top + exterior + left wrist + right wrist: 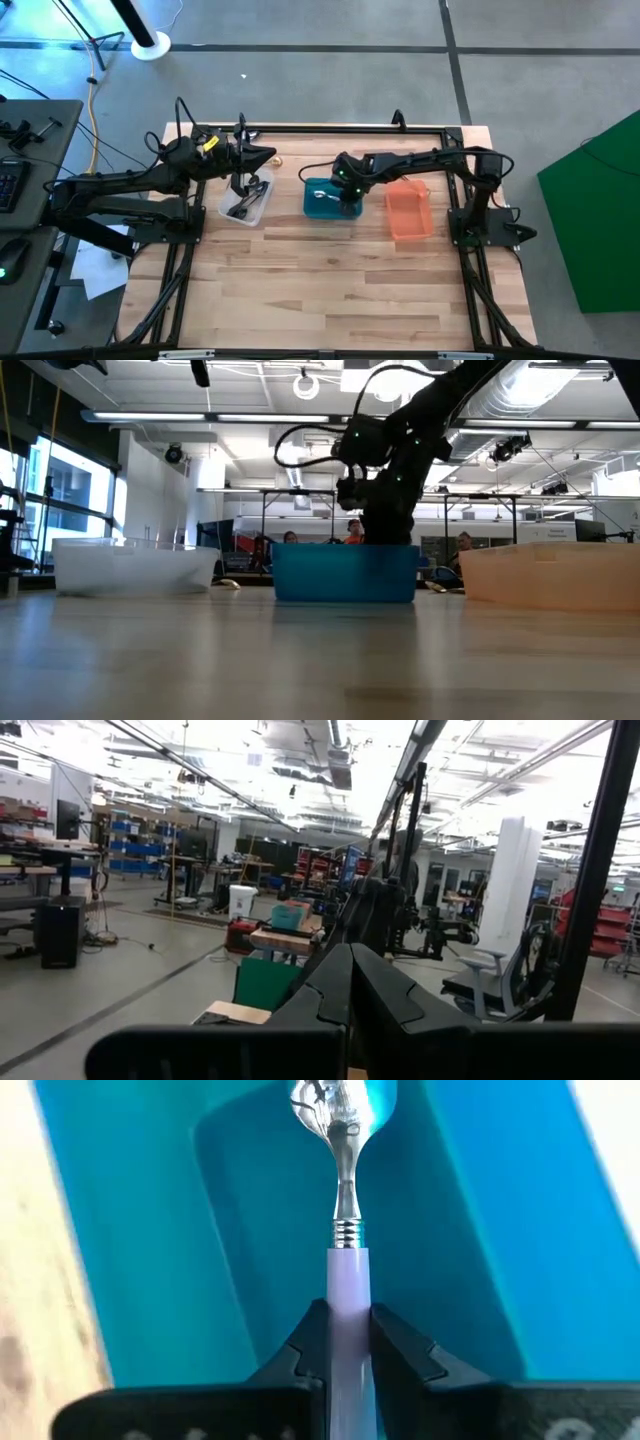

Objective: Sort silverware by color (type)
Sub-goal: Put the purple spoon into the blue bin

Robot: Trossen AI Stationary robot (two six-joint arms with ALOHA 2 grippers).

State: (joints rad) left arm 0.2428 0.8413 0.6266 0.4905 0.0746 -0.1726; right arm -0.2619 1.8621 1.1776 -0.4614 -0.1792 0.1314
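- A wooden tabletop (320,660) fills the foreground, seen at surface level.
- Three bins stand in a row on it: a clear bin (135,568) at the left, a teal bin (345,573) in the middle, an orange bin (550,573) at the right.
- A dark arm (400,450) comes down from above and dips behind the teal bin's rim; its pincer is hidden there.
- People (352,532) sit far back in the room, under ceiling lights.

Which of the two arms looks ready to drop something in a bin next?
The right one, probably. Its gripper is clamped on a silver spoon directly over the teal bin. The left gripper is shut on nothing, near the clear bin.
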